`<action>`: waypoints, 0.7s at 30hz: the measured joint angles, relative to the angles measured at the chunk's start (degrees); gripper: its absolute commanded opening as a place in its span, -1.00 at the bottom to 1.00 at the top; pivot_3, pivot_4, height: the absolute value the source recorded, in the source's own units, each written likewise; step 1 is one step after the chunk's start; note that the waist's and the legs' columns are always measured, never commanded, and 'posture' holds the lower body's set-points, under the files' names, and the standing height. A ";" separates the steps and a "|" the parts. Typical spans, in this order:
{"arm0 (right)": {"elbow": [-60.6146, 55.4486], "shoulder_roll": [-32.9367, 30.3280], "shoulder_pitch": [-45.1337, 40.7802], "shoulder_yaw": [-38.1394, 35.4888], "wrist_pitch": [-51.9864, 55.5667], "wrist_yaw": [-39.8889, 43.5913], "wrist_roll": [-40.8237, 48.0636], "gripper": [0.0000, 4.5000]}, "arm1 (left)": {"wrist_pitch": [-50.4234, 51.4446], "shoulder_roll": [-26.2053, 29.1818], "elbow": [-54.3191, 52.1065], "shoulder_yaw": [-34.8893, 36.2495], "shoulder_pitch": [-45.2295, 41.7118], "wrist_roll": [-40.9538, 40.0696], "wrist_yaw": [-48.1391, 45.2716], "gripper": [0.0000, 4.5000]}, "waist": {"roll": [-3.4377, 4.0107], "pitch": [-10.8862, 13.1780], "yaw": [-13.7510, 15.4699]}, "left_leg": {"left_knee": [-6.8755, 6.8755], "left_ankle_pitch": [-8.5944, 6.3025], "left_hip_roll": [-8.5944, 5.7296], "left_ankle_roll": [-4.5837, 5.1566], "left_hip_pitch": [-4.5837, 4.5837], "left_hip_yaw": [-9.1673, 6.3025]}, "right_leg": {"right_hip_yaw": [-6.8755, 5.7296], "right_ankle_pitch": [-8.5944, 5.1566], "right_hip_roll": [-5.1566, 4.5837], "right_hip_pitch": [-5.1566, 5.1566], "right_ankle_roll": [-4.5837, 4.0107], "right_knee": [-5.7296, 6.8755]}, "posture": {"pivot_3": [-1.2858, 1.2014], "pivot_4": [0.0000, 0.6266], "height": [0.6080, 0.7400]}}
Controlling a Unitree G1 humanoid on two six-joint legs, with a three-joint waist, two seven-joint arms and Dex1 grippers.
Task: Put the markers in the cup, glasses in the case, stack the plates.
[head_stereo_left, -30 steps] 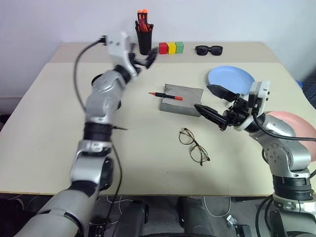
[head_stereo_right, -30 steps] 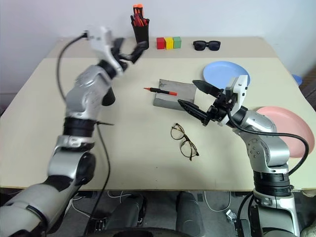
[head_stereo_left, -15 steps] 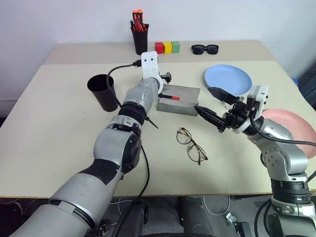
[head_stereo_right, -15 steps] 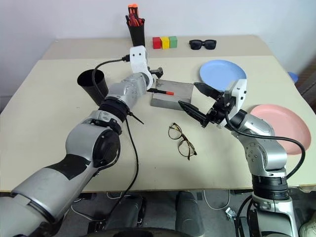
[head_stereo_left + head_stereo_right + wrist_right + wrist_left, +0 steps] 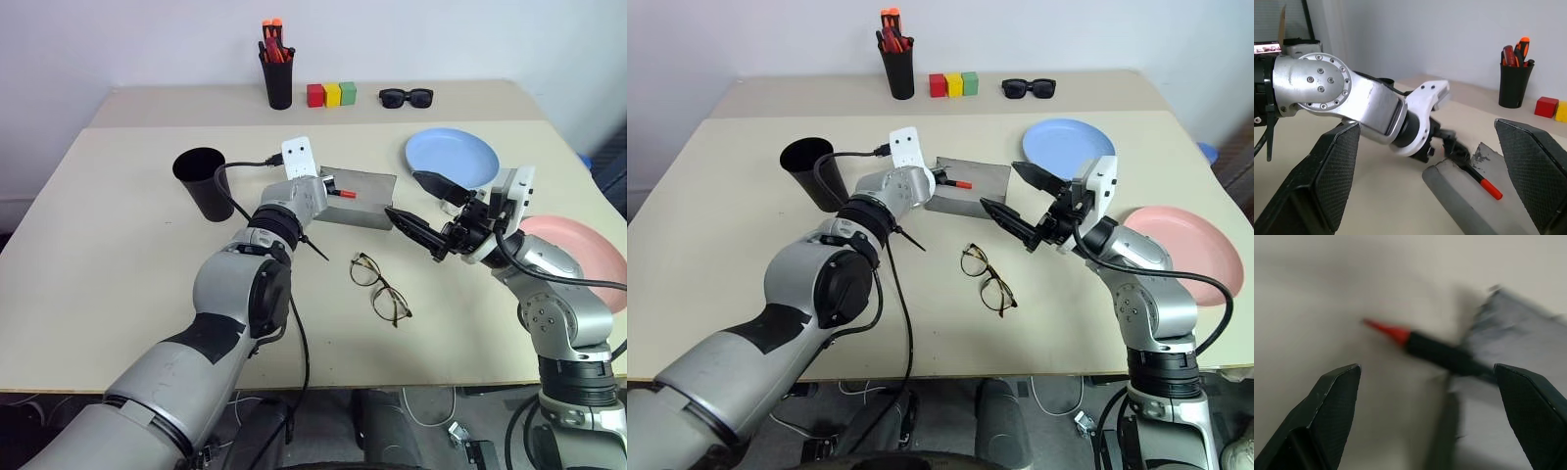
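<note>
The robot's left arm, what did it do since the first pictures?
The left gripper swung down from up near the pen holder to the marker lying on the grey case. Its fingers are open around the marker, not gripping yet. The right gripper stayed open in the same spot; the glasses, plates and cup didn't move.

My black marker [image 5: 1442, 354] shows a red tip, its far cap [image 5: 1490, 188] red too. The case [image 5: 364, 199] is grey, perhaps scuffed paler. Cup [image 5: 201, 182] matte black; plates light blue [image 5: 454, 156] and salmon pink [image 5: 588, 247]; blocks [image 5: 336, 94] red, yellow, green.
</note>
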 measured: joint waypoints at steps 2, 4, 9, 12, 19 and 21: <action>0.00 0.02 0.00 0.00 0.41 -0.22 0.08 1.00 | -0.15 -0.01 0.16 0.20 0.00 0.10 0.95 0.98 | 0.00 0.00 0.01 | 0.00 0.00 0.00 -0.01 0.00 0.00 | 0.00 0.00 -0.01 0.00 0.00 0.00 | 0.03 -0.52 1.00; -0.01 0.05 0.00 0.00 0.77 -0.57 0.43 1.00 | -0.48 -0.04 0.26 1.11 0.00 -0.13 1.63 0.98 | 0.00 0.00 0.01 | 0.00 0.00 0.00 -0.01 0.00 0.00 | 0.00 0.00 -0.01 0.00 0.00 0.00 | 0.03 -0.52 1.00; -0.74 0.03 0.07 -0.13 1.23 -1.22 1.46 1.00 | -2.16 -0.30 1.37 2.83 -0.24 -0.43 2.76 0.98 | 0.00 0.00 -0.05 | 0.00 0.00 0.00 -0.01 0.01 0.00 | 0.00 0.00 -0.01 0.00 0.00 0.00 | 0.03 -0.52 1.00; -1.39 0.00 0.48 -0.15 1.86 -1.62 1.83 1.00 | -3.00 -0.52 1.67 3.09 -0.33 -0.11 2.96 0.98 | 0.00 0.00 -0.01 | 0.00 0.00 0.00 0.00 0.00 0.00 | 0.00 0.00 -0.01 0.00 0.00 0.00 | 0.03 -0.52 1.00; -2.23 -0.44 1.35 -0.25 2.69 -1.91 2.32 1.00 | -4.92 -1.03 1.70 3.82 -1.43 0.05 1.19 0.38 | 0.00 0.00 -0.03 | 0.00 -0.01 0.00 0.01 0.00 0.01 | 0.00 0.00 -0.01 0.00 0.00 0.00 | 0.03 -0.52 1.00; -2.49 -0.69 1.35 -0.30 2.79 -1.90 2.32 1.00 | -5.08 -1.34 1.70 3.96 -1.43 0.03 1.18 -0.04 | 0.00 0.00 -0.05 | 0.00 -0.01 0.00 0.01 0.01 0.01 | 0.00 0.00 -0.01 0.00 0.00 0.00 | 0.03 -0.52 1.00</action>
